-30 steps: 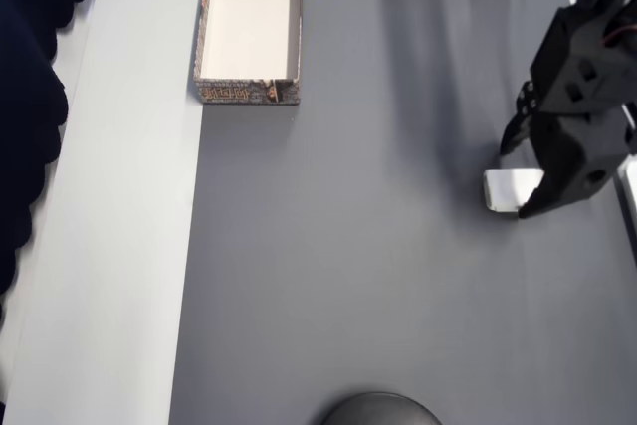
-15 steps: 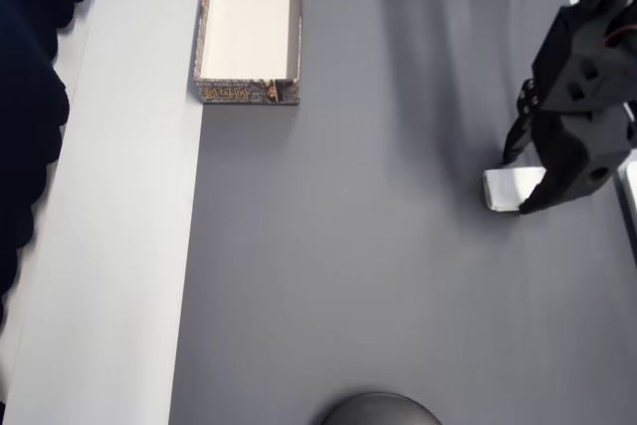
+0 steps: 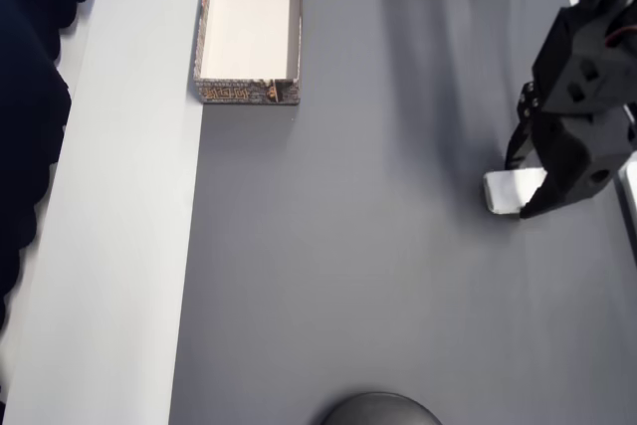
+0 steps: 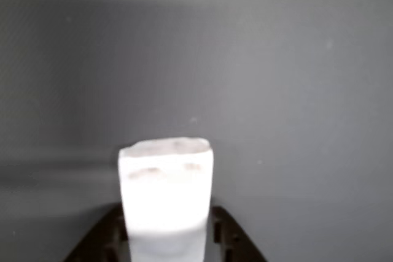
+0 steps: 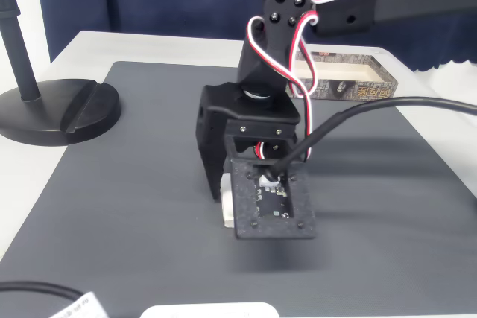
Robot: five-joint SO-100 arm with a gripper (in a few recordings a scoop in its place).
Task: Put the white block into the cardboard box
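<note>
The counter (image 3: pixel 119 246) was pale, and a dark grey mat (image 3: pixel 378 246) covered most of it. At the top left of the overhead view the cardboard box (image 3: pixel 250 32) sat at the mat's upper left corner, its cream inside bare. The black arm (image 5: pixel 272 42) reached down at the right side of the mat, well apart from the box. Its pincer (image 3: pixel 522 186) stood low over the mat with one finger on either side of the white block (image 3: pixel 508 190), which lay flat on the mat. In the wrist view the block (image 4: pixel 166 185) sat between the dark fingertips (image 4: pixel 228 231); I could not tell whether they had closed on it.
</note>
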